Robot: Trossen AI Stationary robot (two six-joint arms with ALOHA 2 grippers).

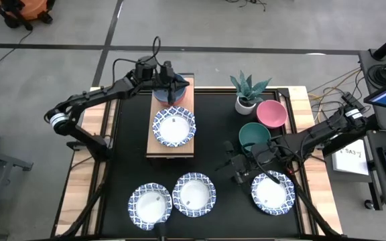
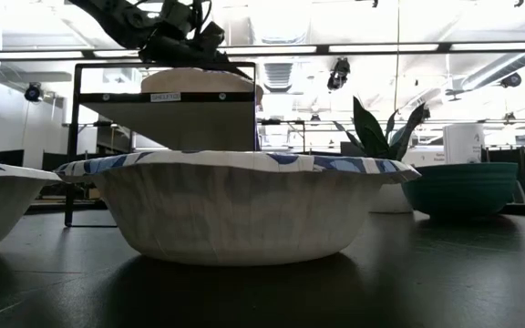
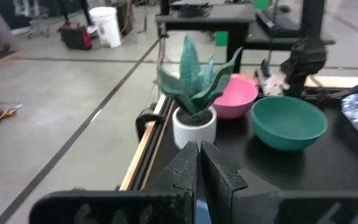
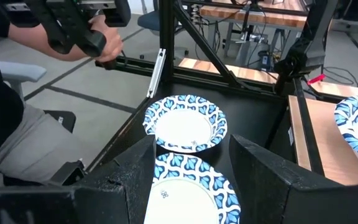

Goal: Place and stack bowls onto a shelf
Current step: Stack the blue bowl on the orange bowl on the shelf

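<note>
Bowls drive this: the left gripper (image 1: pixel 171 87), pressed together on a small deep blue bowl (image 1: pixel 173 92), hangs over the light-wood shelf plank's (image 1: pixel 154 137) far end; nearer than it lies a patterned dish (image 1: pixel 174 127). The right gripper (image 1: pixel 241 171) is spread near another dish (image 1: pixel 272 193).

I see the left arm extended toward the table's far edge, its wrist bent downward; the left gripper (image 1: pixel 171 86) has its fingers (image 3: pixel 194 167) pressed together. I see the right arm reaching in from the table's right edge toward the near centre; the right gripper (image 1: pixel 238 165) has its fingers (image 4: pixel 261 167) spread wide, holding nothing.
</note>
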